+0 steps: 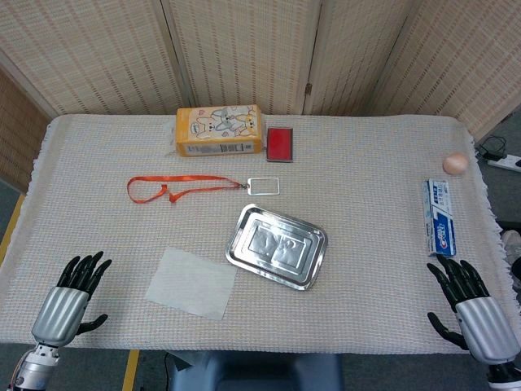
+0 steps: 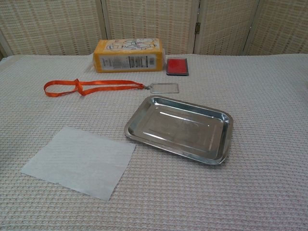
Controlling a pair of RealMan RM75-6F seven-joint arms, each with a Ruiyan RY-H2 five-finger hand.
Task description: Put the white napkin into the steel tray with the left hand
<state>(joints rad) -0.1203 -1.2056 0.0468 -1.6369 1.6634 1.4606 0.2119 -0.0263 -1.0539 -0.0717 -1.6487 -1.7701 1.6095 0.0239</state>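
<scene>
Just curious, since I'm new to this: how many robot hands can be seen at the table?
2. The left hand hovers over the table's near-left corner, left of the white napkin. The right hand is at the near-right corner, below the toothpaste box. Both show only in the head view.

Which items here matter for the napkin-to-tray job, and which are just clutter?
Belongs to the job:
flat white paper napkin
rectangular steel tray, nothing in it
left hand, open, holding nothing

Just lying about:
orange lanyard with clear badge holder
yellow tissue box
small red rectangular case
blue-and-white toothpaste box
pale egg
right hand, idle
</scene>
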